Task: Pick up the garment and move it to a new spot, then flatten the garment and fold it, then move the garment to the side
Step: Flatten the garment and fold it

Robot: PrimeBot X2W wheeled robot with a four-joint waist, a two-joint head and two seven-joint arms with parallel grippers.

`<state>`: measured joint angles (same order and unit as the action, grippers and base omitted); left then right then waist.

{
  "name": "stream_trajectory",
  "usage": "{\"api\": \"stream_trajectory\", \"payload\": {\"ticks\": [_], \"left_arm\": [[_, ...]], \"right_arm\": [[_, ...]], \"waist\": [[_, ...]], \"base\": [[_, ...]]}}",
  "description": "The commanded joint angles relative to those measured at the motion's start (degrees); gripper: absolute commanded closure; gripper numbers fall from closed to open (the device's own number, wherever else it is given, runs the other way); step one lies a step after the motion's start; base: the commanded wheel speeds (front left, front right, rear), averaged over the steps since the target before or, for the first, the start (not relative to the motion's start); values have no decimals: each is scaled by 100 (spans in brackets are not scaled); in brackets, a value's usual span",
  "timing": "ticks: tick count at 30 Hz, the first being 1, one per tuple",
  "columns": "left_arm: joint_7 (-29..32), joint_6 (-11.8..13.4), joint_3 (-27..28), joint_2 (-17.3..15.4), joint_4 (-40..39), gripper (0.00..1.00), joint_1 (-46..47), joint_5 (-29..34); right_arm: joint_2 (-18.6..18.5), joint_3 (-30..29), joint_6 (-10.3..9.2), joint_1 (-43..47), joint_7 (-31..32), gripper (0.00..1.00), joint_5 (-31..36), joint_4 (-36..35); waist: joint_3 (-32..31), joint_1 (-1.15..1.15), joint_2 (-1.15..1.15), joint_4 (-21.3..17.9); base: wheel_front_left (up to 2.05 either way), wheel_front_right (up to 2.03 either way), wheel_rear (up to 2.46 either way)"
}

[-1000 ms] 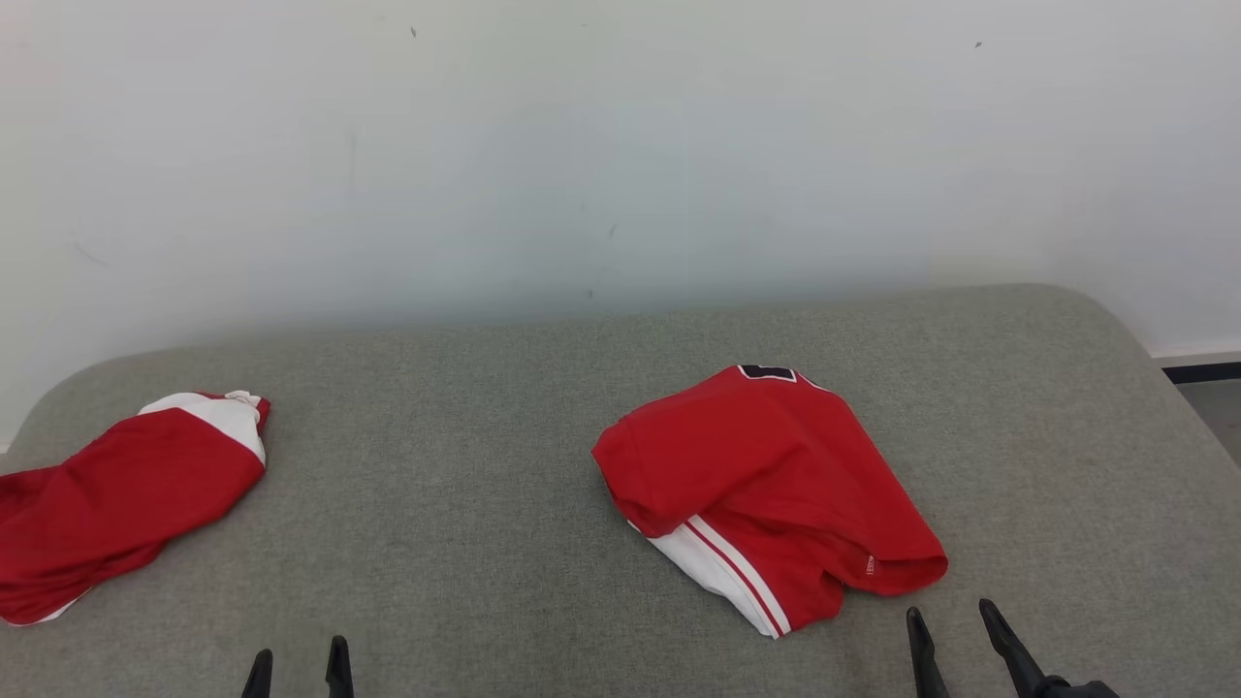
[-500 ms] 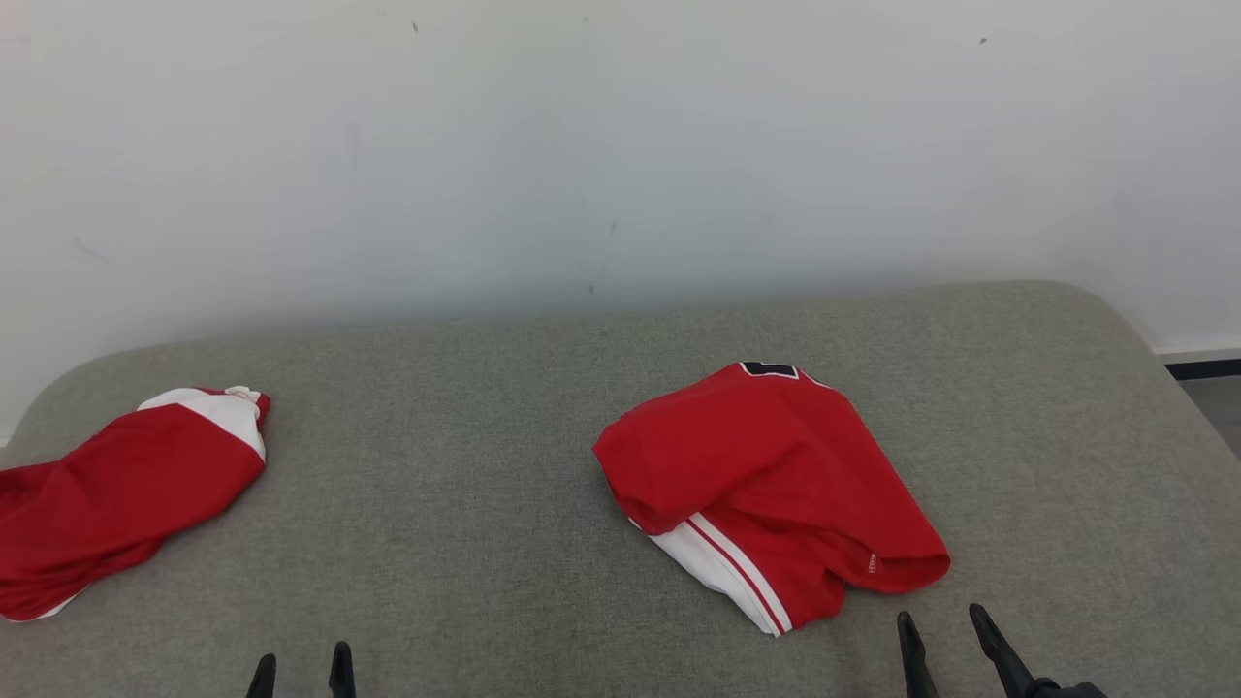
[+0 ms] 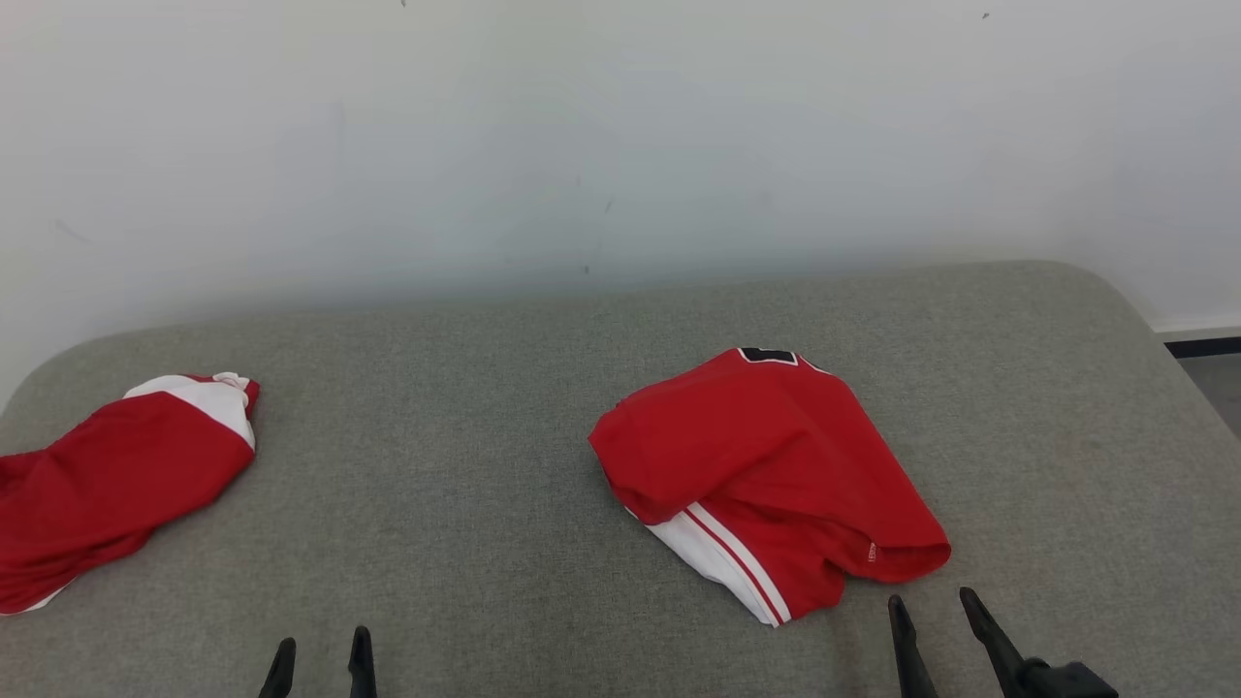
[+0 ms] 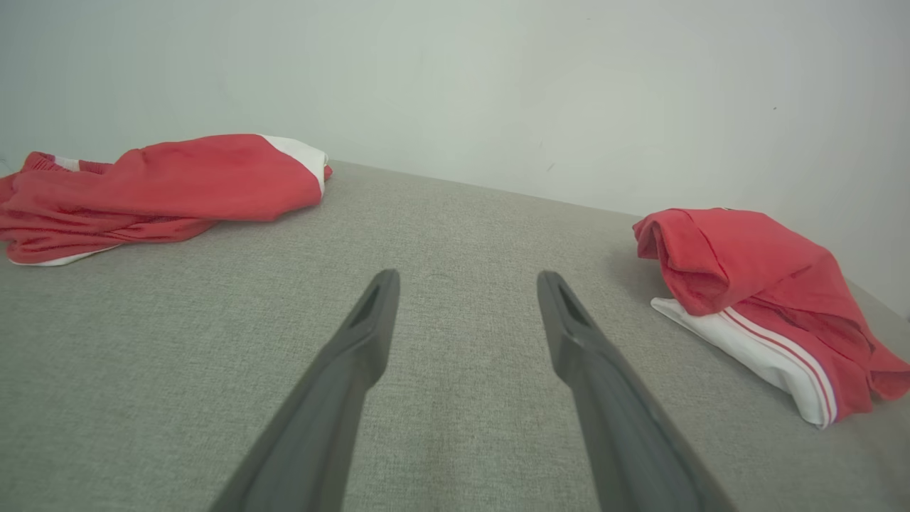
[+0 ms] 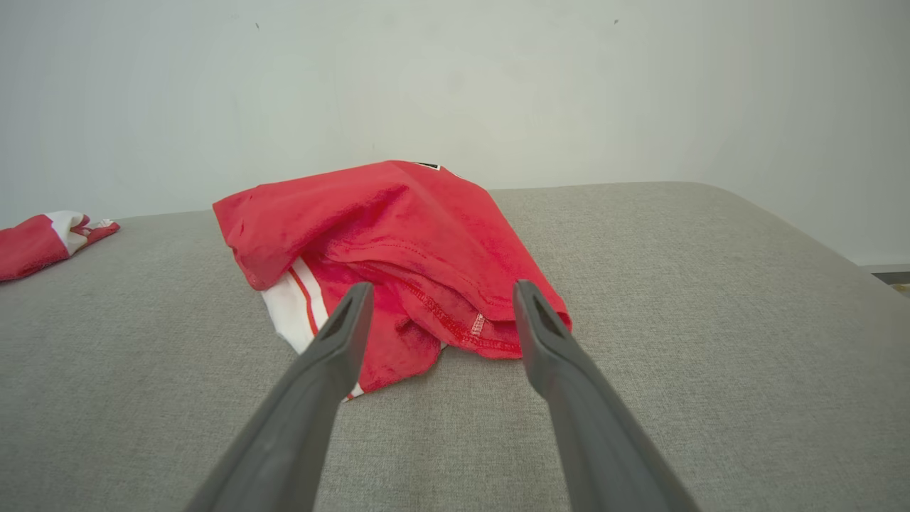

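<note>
A crumpled red garment (image 3: 766,465) with a white striped side panel lies right of centre on the grey cushioned surface (image 3: 446,485). It also appears in the right wrist view as the garment (image 5: 398,235), just beyond the fingers. My right gripper (image 3: 929,595) stands open at the lower right, a short way in front of the garment's near hem, with nothing between its fingers. The right gripper (image 5: 442,284) points at that hem. My left gripper (image 3: 323,636) is open and empty at the lower left over bare cushion. The left gripper (image 4: 467,274) has the garment (image 4: 753,270) off to its right.
A second red and white garment (image 3: 107,485) lies bunched at the cushion's left edge, and shows as the second garment (image 4: 163,192) in the left wrist view. A pale wall (image 3: 620,145) rises right behind the cushion. Dark floor trim (image 3: 1202,345) shows past the right edge.
The whole head picture has shifted up a little, so the camera has moved. Both grippers have edged slightly inward. Neither garment has moved on the cushion.
</note>
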<state>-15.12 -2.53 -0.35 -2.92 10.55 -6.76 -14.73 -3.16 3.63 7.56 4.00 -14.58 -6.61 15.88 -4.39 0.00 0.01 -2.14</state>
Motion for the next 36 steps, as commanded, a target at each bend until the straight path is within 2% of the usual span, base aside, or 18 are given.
{"api": "stream_trajectory", "payload": {"ticks": [1, 9, 13, 16, 25, 35, 36], "left_arm": [[-5, 22, -23, 4, -25, 0, 89, -68], [-5, 65, -228, 3, -52, 0, 202, -96], [-5, 81, -365, 3, -55, 0, 280, -96], [-5, 89, -500, 3, -57, 0, 350, -125], [-5, 235, -922, 3, -172, 0, 627, -281], [-5, 342, -1188, 3, -177, 0, 747, -400], [-5, 342, -1186, 3, -166, 0, 743, -402]], "right_arm": [[-52, 20, -14, -159, 62, 0, -40, 33], [-169, 503, -14, -1047, 637, 0, -154, 414], [-152, 912, -14, -1718, 891, 0, -223, 775], [-98, 1000, -14, -2189, 1053, 0, -253, 1201], [11, 942, -14, -3397, 1415, 0, 6, 2582], [23, 491, -14, -3878, 1604, 0, 1180, 3721], [22, 425, -14, -3888, 1584, 7, 1260, 3778]], "waist": [[59, 0, -1, 18], [225, 0, -1, 265], [318, 0, -1, 530], [391, 0, -1, 773], [805, 0, -1, 1504], [967, 0, -1, 1864], [955, 0, -1, 1871]], "base": [[0, 0, 0], [0, 0, 0], [0, 0, 0], [0, 0, 0], [0, 0, 0], [0, 0, 0], [0, 0, 0]]}}
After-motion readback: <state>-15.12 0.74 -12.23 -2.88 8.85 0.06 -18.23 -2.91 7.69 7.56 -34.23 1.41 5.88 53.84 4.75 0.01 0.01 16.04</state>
